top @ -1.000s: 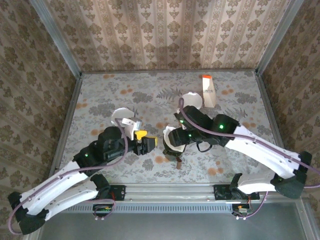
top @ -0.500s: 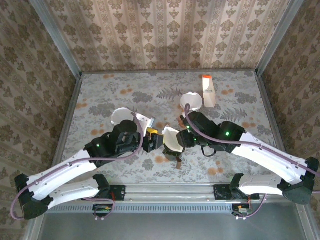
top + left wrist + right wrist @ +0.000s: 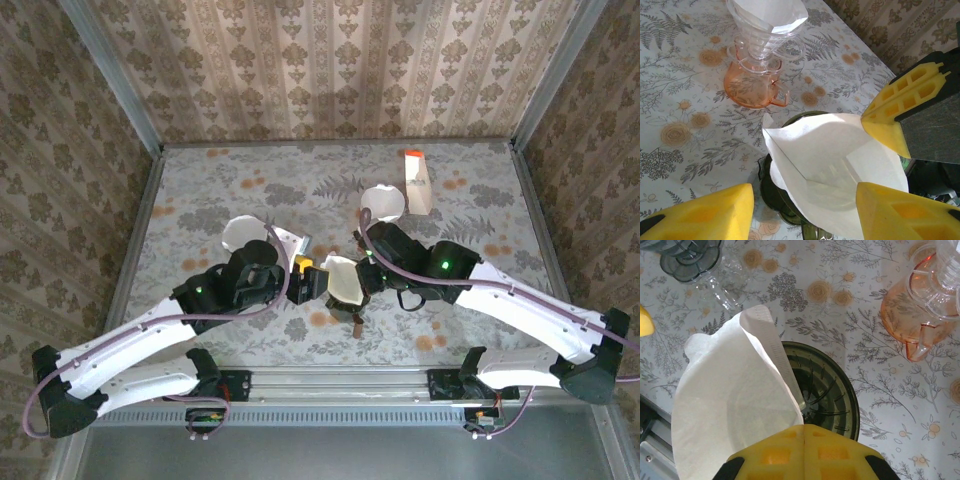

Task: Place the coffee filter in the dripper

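The white paper coffee filter (image 3: 343, 282) hangs opened over the dark green dripper (image 3: 352, 312), its lower part reaching into the cup; the left wrist view shows the filter (image 3: 835, 160) above the dripper (image 3: 774, 196). My right gripper (image 3: 805, 432) is shut on the filter's (image 3: 730, 405) edge, beside the ribbed dripper (image 3: 832, 387). My left gripper (image 3: 805, 212) is open, one yellow finger (image 3: 705, 215) clear on the left, the other (image 3: 905, 215) against the paper. In the top view the left gripper (image 3: 314, 282) and the right gripper (image 3: 363, 277) flank the filter.
A clear dripper on a pink base (image 3: 757, 75) holds another filter; it also appears at the right wrist view's edge (image 3: 912, 310). A grey dripper (image 3: 690, 257) stands at the left. A white box with an orange cap (image 3: 415, 180) lies far back. Metal rails (image 3: 135, 250) edge the table.
My right gripper's jaws have closed on the filter's edge. The left arm has swung right until its open fingers flank the filter over the green dripper.
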Available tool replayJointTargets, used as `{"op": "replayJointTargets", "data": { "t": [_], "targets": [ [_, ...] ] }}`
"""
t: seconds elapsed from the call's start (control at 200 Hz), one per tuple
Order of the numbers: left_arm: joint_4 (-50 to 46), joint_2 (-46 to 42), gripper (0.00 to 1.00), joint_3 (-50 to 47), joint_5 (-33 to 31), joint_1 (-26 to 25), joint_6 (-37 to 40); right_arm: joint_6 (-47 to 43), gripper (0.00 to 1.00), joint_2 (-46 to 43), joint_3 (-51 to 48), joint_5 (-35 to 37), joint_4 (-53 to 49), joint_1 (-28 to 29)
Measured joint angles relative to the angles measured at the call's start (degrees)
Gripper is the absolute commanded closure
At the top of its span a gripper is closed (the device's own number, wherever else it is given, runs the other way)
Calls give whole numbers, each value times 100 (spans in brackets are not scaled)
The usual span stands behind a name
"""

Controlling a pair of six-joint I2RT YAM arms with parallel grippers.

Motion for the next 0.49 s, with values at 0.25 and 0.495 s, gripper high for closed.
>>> {"op": "replayJointTargets", "data": {
  "t": [0.25, 0.495],
  "targets": [
    [4, 20, 43, -15, -50, 7, 0, -2, 100, 286, 13, 463, -120, 160],
    [9, 118, 44, -79, -46, 22, 0, -4, 100, 404, 13, 813, -232, 216]
  ]
}}
